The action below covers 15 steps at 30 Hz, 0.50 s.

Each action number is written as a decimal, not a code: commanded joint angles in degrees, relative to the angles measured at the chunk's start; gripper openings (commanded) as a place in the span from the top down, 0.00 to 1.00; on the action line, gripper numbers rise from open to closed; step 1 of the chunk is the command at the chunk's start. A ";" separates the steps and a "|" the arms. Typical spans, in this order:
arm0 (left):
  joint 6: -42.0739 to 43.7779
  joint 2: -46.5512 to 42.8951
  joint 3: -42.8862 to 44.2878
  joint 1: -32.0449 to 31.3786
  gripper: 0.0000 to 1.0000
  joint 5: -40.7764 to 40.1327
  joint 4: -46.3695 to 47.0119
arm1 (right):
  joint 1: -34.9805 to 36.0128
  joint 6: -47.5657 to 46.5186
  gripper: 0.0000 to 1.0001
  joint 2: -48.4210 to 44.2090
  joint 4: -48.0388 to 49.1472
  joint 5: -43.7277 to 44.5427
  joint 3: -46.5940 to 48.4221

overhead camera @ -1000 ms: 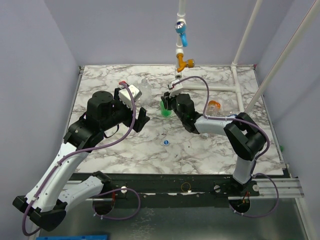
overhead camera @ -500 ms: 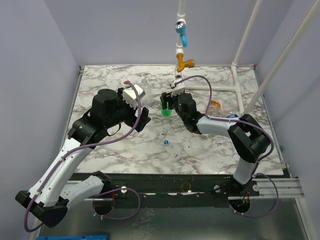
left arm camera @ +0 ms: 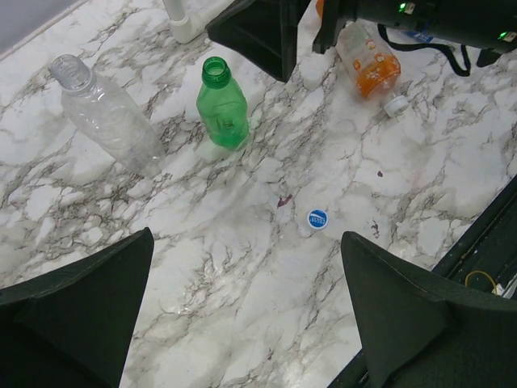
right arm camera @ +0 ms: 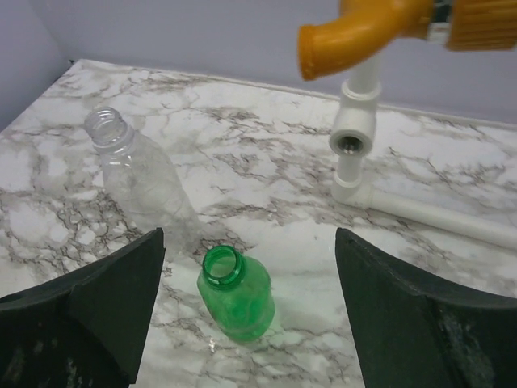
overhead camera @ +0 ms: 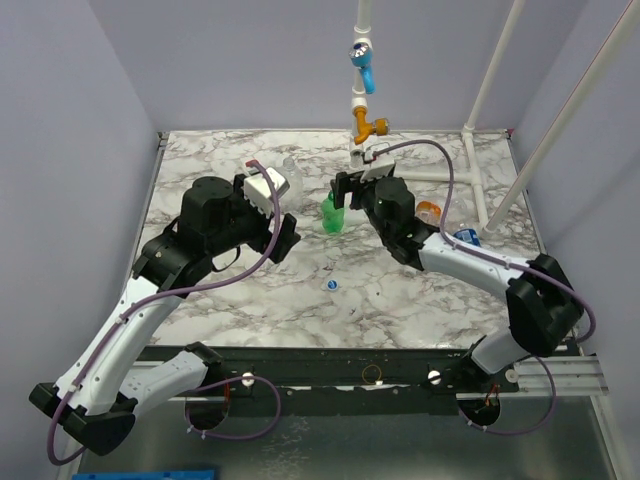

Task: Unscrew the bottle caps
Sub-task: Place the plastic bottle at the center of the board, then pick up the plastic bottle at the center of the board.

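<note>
A green bottle (overhead camera: 331, 214) (left arm camera: 222, 103) (right arm camera: 235, 293) stands upright with its mouth bare. My right gripper (overhead camera: 345, 192) (right arm camera: 249, 242) hangs open just above and to the right of it, touching nothing. Left of it a clear bottle (overhead camera: 291, 174) (left arm camera: 105, 113) (right arm camera: 141, 174) stands with no cap on. An orange bottle (overhead camera: 428, 212) (left arm camera: 367, 61) lies on its side with a white cap (left arm camera: 396, 103) at its neck end. One blue bottle cap (overhead camera: 332, 285) (left arm camera: 317, 218) lies loose on the marble. My left gripper (overhead camera: 285, 235) (left arm camera: 246, 238) hovers wide open, high over the table.
A white pipe frame stands at the back with an orange fitting (overhead camera: 370, 127) (right arm camera: 363, 32) and a blue one (overhead camera: 365, 70). A white pipe (overhead camera: 440, 176) runs along the table to the right. A blue-labelled bottle (overhead camera: 464, 237) lies partly hidden behind the right arm.
My right gripper has gone from shut to open and has pulled up and back from the green bottle's neck. The left arm shifted slightly, its gripper still open.
</note>
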 commanded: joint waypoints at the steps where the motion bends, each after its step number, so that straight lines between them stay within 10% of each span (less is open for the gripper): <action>1: 0.90 -0.05 3.04 0.15 0.01 0.05 -1.10 | -0.06 8.60 0.10 -6.34 -19.02 12.60 1.07; 7: 1.69 0.70 4.38 0.15 0.01 1.15 -2.00 | -1.86 25.91 0.00 -13.22 -45.11 21.73 -2.17; 15: 1.52 1.09 5.23 0.15 0.01 3.88 -2.29 | -10.18 31.69 0.00 -10.88 -48.68 15.65 -8.38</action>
